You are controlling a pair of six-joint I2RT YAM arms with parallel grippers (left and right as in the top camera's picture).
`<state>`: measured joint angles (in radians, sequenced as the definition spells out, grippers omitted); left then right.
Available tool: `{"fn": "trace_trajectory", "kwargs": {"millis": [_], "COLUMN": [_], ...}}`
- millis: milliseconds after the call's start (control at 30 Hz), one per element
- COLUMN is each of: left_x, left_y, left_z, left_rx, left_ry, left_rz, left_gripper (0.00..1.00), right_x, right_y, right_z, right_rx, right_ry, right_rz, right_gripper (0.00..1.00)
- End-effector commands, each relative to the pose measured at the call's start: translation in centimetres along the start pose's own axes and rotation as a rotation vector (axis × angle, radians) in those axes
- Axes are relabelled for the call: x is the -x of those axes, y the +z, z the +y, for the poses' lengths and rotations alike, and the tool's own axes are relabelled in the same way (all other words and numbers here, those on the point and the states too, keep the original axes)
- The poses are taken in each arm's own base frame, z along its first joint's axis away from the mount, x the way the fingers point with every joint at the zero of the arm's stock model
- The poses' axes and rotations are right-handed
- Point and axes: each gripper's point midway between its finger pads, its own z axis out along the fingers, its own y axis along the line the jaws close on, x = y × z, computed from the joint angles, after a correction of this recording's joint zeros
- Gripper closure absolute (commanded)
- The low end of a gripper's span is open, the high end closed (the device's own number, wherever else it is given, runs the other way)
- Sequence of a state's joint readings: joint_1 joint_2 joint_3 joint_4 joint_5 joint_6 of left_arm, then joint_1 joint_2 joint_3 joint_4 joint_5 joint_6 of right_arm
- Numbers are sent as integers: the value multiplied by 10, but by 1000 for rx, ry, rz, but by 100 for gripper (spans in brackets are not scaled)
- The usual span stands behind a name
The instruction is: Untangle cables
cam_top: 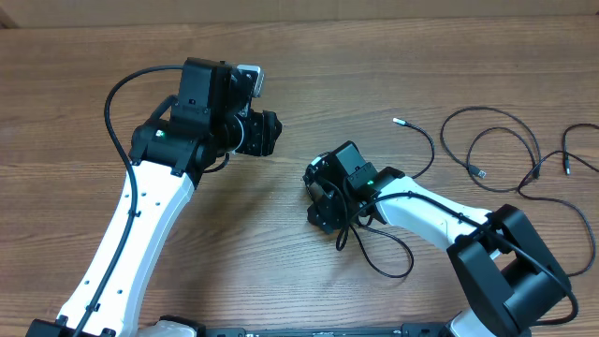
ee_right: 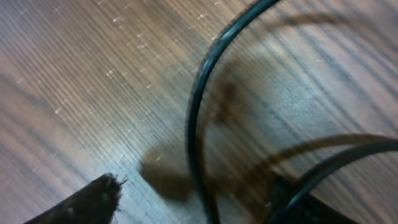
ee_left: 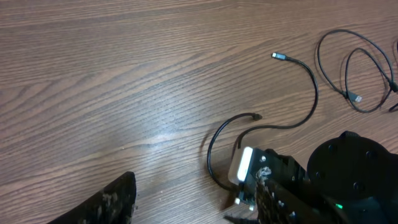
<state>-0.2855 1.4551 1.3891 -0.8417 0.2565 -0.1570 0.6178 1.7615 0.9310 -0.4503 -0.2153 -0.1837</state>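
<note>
Your right gripper (cam_top: 323, 208) stands wide, straddling a cable (ee_right: 194, 124); left gripper (cam_top: 270, 134), up-left of it: cannot tell.

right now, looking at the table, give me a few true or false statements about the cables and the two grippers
1. A silver-tipped plug lies free on the table. True.
2. The left gripper holds a cable. False: no cable is near it and it hangs over bare wood.
3. The looped cables lie on the right arm's side of the table. True.
4. The right gripper is far from every cable. False: its wrist view shows a cable running close by its finger.
</note>
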Motion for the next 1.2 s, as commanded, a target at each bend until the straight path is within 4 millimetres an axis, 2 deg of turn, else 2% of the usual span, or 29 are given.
{"fn": "trace_trajectory", "kwargs": {"millis": [0, 100, 233, 433, 500, 567, 700, 933, 1167], "left_x": [9, 9, 8, 9, 9, 8, 8, 8, 8], "left_y": [-11, -11, -11, -11, -11, -11, -11, -11, -11], "left_z": [-1, -1, -1, -1, -1, -1, -1, -1, -1], "left_rx": [3, 3, 3, 2, 2, 2, -1, -1, -1], "left_ry": [-3, -3, -3, -3, -3, -3, -4, -3, -3], "left_rz": [-37, -37, -37, -38, -38, -37, -35, -35, -35], "left_gripper": [38, 38, 39, 38, 38, 38, 38, 39, 39], "right_x": [-11, 3, 8, 10, 9, 9, 12, 11, 1], "right_y": [14, 14, 14, 15, 15, 15, 15, 15, 18], "right_z": [-15, -17, -14, 10, 9, 6, 3, 3, 2], "right_rx": [-75, -85, -69, 75, 70, 48, 31, 31, 26], "right_ry": [52, 98, 93, 86, 83, 81, 78, 79, 94], "right_rz": [35, -26, -46, -52, -48, -47, -59, -57, -30], "right_gripper": [31, 41, 48, 49, 52, 64, 65, 87, 92]}}
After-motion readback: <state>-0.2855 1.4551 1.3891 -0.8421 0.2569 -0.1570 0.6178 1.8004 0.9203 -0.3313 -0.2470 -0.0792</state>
